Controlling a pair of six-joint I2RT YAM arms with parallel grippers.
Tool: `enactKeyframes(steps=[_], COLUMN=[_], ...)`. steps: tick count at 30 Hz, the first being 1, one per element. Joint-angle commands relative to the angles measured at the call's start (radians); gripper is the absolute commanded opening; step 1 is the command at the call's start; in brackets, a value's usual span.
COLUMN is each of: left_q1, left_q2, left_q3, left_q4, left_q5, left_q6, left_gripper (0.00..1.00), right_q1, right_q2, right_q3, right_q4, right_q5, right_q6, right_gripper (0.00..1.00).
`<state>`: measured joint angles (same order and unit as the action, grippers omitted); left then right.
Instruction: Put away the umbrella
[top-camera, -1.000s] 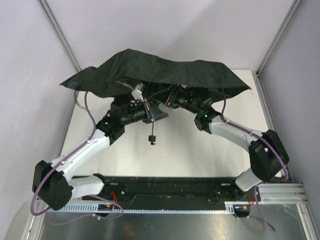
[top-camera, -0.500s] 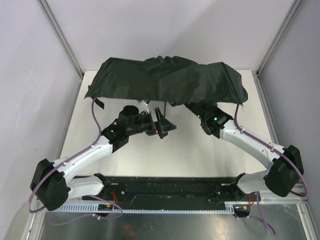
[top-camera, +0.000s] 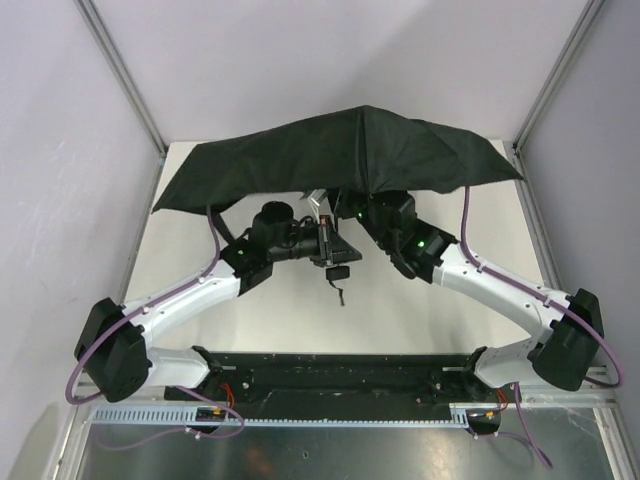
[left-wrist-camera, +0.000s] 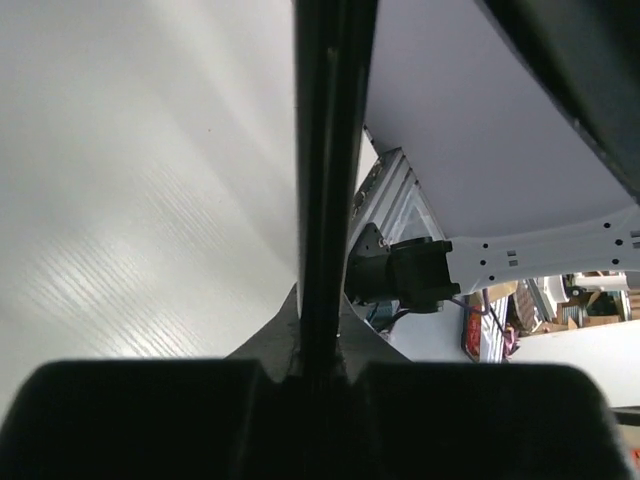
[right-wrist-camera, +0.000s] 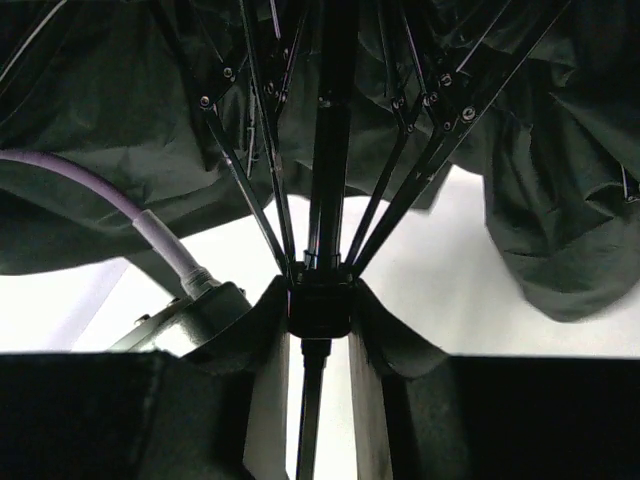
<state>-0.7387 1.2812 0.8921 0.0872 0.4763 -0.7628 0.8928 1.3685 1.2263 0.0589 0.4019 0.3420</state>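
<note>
open umbrella gripped by both arms

the black umbrella (top-camera: 300, 160) fills the upper middle of the overhead frame. its canopy (top-camera: 400, 155) is spread wide above the white table (top-camera: 270, 320), the ribs (right-wrist-camera: 400, 150) are fanned out, and the handle (top-camera: 338, 272) points toward the bottom edge. the left gripper (left-wrist-camera: 322, 345) reaches in from lower left, clamped tight on the thin shaft (left-wrist-camera: 325, 150). the right gripper (right-wrist-camera: 318, 290) is tucked under the canopy from lower right and pinches the sliding collar (right-wrist-camera: 320, 312) where the ribs meet.

We read this as robot lab test cell: white tabletop (top-camera: 400, 310), aluminium extrusion posts (top-camera: 118, 70), plain enclosure panels (top-camera: 330, 60), slotted cable duct (top-camera: 330, 412), cluttered storage (left-wrist-camera: 590, 295) beyond.
</note>
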Motion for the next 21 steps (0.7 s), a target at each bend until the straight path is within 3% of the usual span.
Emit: enactKeyframes(steps=[1, 3, 8, 15, 21], left_q1=[0.065, 0.097, 0.158, 0.191, 0.190], left_q2=[-0.014, -0.026, -0.053, -0.043, -0.044], left_q3=[0.029, 0.028, 0.037, 0.035, 0.003], left_q4=[0.114, 0.165, 0.230, 0.291, 0.436], left_q5=[0.058, 0.093, 0.140, 0.187, 0.251], left_q6=[-0.033, -0.055, -0.070, -0.095, -0.159], left_gripper=[0.00, 0.00, 0.00, 0.00, 0.00], right_q1=[-0.062, -0.117, -0.177, -0.212, -0.236], right_q2=[-0.061, -0.079, -0.159, -0.277, -0.167], right_q3=[0.076, 0.075, 0.025, -0.190, -0.266], right_q4=[-0.005, -0.068, -0.148, 0.103, 0.479], right_q5=[-0.118, -0.217, -0.354, -0.451, -0.600], right_q6=[-0.030, 0.024, 0.106, 0.364, 0.674], right_gripper=[0.37, 0.54, 0.77, 0.89, 0.91])
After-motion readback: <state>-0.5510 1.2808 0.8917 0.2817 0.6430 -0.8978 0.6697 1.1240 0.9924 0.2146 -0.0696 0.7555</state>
